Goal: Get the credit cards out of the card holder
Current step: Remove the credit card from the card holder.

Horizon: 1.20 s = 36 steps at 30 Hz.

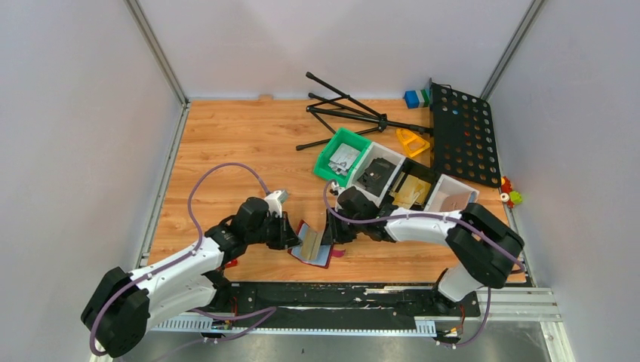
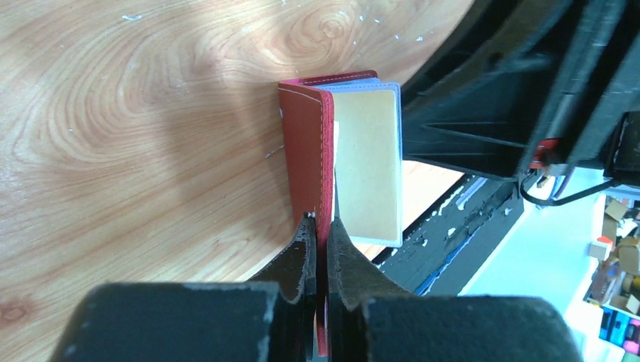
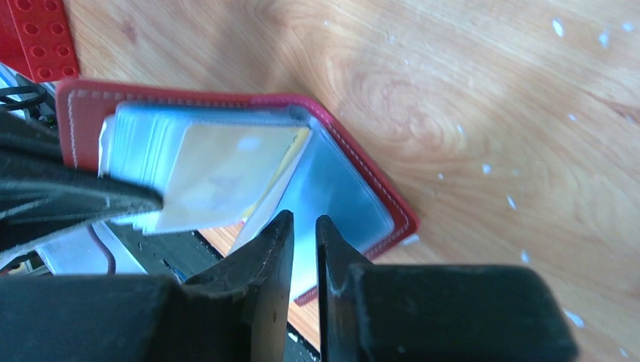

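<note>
The dark-red card holder (image 1: 311, 245) lies open near the table's front edge, between both grippers. My left gripper (image 1: 290, 234) is shut on its red cover flap (image 2: 306, 151), fingertips (image 2: 309, 226) pinching the flap's edge and holding it upright. A tan card (image 2: 367, 166) in clear sleeves stands beside the flap. In the right wrist view the holder (image 3: 83, 113) shows fanned sleeves and a pale card (image 3: 226, 170). My right gripper (image 1: 332, 226) hovers at the holder's right side over a blue-tinted sleeve (image 3: 340, 188). Its jaws (image 3: 304, 219) stand a narrow gap apart with nothing between them.
A green bin (image 1: 341, 154) and white bins (image 1: 381, 173) with small items stand behind the right arm. Further back are a folded black stand (image 1: 347, 113), a black perforated panel (image 1: 462, 132) and a yellow piece (image 1: 411, 141). A black rail (image 1: 340, 294) runs along the front edge. A red studded plate (image 3: 38, 38) lies nearby.
</note>
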Each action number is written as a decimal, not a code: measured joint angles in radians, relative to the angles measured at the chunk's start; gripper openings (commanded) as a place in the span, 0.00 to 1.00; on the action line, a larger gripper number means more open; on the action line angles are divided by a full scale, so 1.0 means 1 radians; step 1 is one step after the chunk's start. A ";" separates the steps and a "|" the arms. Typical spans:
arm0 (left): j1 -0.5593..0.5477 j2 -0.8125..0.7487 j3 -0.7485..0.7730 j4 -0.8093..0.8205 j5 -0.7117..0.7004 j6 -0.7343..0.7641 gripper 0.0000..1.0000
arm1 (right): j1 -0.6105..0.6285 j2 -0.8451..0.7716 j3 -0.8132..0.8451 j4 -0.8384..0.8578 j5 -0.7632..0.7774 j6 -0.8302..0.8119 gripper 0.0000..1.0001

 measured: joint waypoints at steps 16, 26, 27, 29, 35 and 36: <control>0.000 -0.029 0.005 -0.050 -0.038 0.002 0.03 | 0.001 -0.208 -0.109 0.015 0.010 0.031 0.39; 0.000 -0.026 0.005 -0.049 -0.046 -0.014 0.47 | 0.023 -0.065 -0.064 0.045 -0.017 0.045 0.31; 0.000 -0.026 0.005 -0.048 -0.048 -0.015 0.49 | 0.027 -0.040 -0.050 0.045 -0.020 0.045 0.31; 0.000 -0.026 0.005 -0.049 -0.053 -0.016 0.50 | 0.037 0.005 -0.019 0.046 -0.026 0.045 0.32; 0.000 0.030 0.005 -0.023 -0.055 -0.015 0.37 | 0.054 0.058 0.043 0.057 -0.029 0.044 0.32; 0.000 0.046 0.005 -0.015 -0.054 -0.016 0.33 | 0.055 0.058 0.043 0.059 -0.028 0.044 0.33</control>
